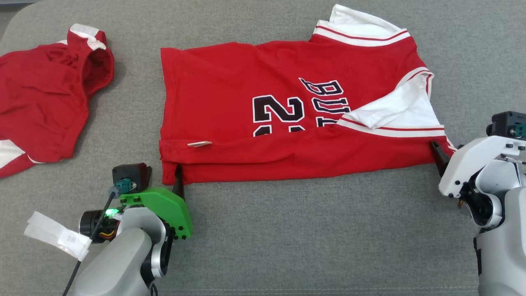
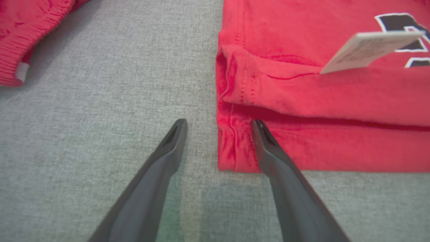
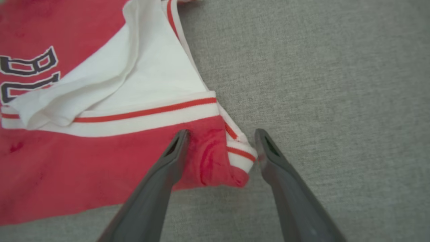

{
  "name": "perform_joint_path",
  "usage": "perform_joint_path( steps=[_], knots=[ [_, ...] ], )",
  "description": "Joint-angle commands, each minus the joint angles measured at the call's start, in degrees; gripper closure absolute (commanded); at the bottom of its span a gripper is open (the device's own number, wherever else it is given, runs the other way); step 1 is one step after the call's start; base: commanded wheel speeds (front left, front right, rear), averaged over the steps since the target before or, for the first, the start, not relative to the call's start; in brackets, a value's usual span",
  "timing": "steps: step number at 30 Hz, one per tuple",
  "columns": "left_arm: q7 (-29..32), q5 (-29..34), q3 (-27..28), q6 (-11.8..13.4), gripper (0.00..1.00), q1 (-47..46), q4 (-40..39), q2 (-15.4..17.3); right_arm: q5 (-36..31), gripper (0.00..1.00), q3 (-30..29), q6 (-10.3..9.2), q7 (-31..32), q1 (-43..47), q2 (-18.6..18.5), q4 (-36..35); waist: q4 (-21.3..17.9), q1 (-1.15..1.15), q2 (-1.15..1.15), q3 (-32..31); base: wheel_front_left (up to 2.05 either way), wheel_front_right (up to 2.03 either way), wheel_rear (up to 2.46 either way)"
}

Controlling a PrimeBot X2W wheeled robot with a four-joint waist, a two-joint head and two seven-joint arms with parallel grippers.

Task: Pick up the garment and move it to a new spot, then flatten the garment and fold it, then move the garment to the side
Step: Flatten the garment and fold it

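I have the left gripper (image 2: 218, 123) spread wide, straddling the near hem corner of the folded red jersey (image 1: 246, 82). The right gripper (image 3: 221, 134) is just as wide around the jersey's striped-trim corner. The jersey lies flat between them on the grey fabric surface (image 1: 287, 230). A second red garment (image 1: 41, 94) sits well left of the left gripper.

Hard to place for certain. Everything lies on a broad grey woven-fabric cushion (image 1: 263, 230) with a rounded corner, like a sofa seat. A red printed jersey (image 1: 230, 94) and a second red garment (image 1: 41, 94) suggest a home-style laundry setting.
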Motion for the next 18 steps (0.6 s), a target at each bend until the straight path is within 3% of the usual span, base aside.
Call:
perform_joint_path(
  steps=[1,7,8,9,10,11,12,18],
  knots=[
    [0.33,0.42,-0.33,-0.42,0.0,-0.67,0.82,-0.31,-0.73,0.0,-0.55,0.03,0.24,-0.68,-0.1,1.01,0.33,0.0,0.0,0.24,0.0,0.0,0.0],
    [1.88,-0.11,-1.49,-1.97,0.0,-1.82,3.98,-1.76,-1.73,0.0,-1.27,0.03,1.1,-0.96,0.64,4.41,0.9,0.0,0.0,0.53,0.0,0.0,0.0],
    [2.33,-0.49,-1.72,-2.39,0.13,-1.9,4.44,-2.01,-1.24,0.0,-1.03,0.03,1.33,-1.05,0.77,4.94,0.91,0.0,0.0,0.52,0.0,0.0,0.0],
    [2.57,-0.8,-1.78,-2.76,0.63,-1.87,4.8,-2.21,-0.86,0.0,-0.69,0.03,1.68,-1.07,0.85,5.44,0.91,0.0,0.0,0.51,0.0,0.0,0.0],
    [2.88,-1.07,-1.96,-3.38,1.0,-1.8,5.32,-2.46,-0.37,0.06,0.23,0.05,2.4,-1.07,1.08,6.12,0.88,0.0,0.0,0.46,0.0,0.0,0.0],
    [3.34,-1.46,-2.14,-3.94,1.0,-1.6,5.77,-2.64,-0.02,0.82,1.24,0.13,2.43,-1.1,1.09,6.25,0.86,0.0,0.0,0.38,0.0,0.0,0.0],
    [3.63,-1.79,-2.17,-4.38,1.0,-1.44,6.26,-2.86,0.58,1.0,2.03,0.2,2.41,-0.98,1.06,6.34,0.81,0.0,0.0,0.22,0.0,0.0,0.0],
    [3.62,-2.89,-2.58,-6.19,1.0,0.08,7.04,-3.32,2.53,1.0,1.15,0.02,-1.26,2.93,-0.1,1.26,1.12,0.0,0.0,-2.21,0.0,0.0,0.0]
  ],
)
